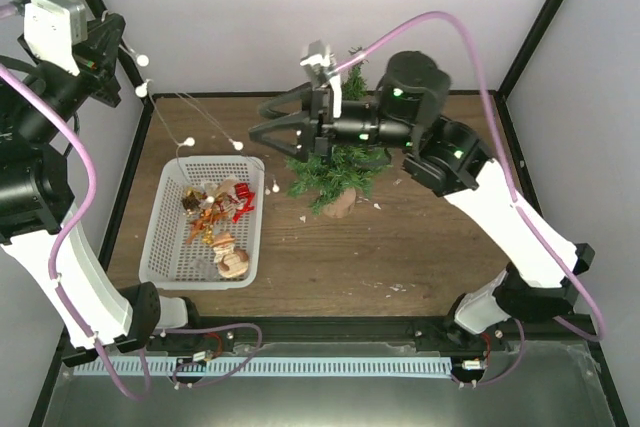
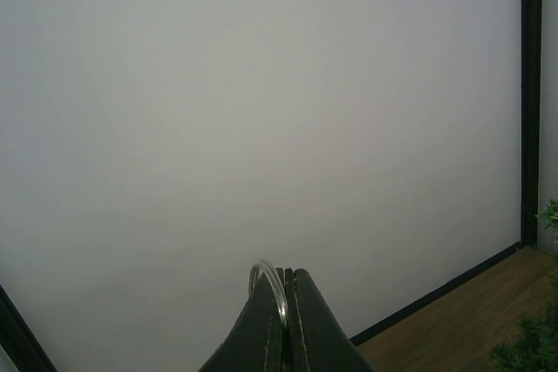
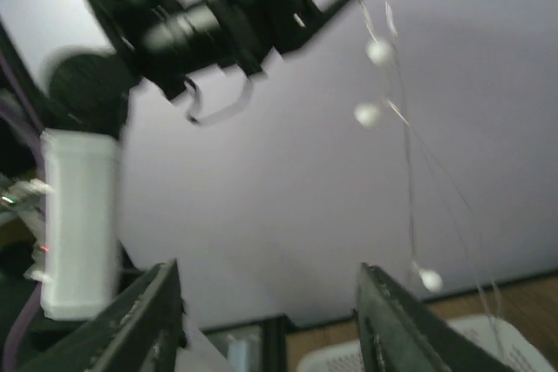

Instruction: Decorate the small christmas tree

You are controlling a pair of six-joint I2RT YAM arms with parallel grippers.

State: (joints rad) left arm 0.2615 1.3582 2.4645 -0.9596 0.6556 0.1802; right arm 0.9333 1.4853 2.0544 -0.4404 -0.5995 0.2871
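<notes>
White walls and a black frame close in a wooden worktop [image 1: 420,247]. At its left side lies a white basket [image 1: 157,232] with a small heap of ornaments [image 1: 215,212] in red, gold and tan.

The tree [image 1: 325,172] stands just right of the basket, near the middle of the worktop and a little toward the back. Its round tan base [image 1: 343,204] rests on the wood. From above, its upper branches are partly hidden under the right arm. A few green sprigs of it show at the lower right edge of the left wrist view [image 2: 532,346].

The left gripper [image 1: 118,35] is raised high at the back left, well above the basket. Its fingers [image 2: 305,328] are pressed together and pinch a thin clear wire that loops out between them. This is a bead string [image 1: 187,141]: a fine line with white beads that hangs from the gripper, drapes down toward the far rim of the basket, and ends with two beads lying on the worktop between basket and tree.

The right gripper [image 1: 258,119] hovers above the tree and points left. Its jaws are spread apart with nothing between them. Its wrist view is blurred. There the two fingers [image 3: 148,320] stand well apart, facing the left arm, with the bead string [image 3: 379,50] dangling from that arm and the basket rim [image 3: 453,337] low in the view.
</notes>
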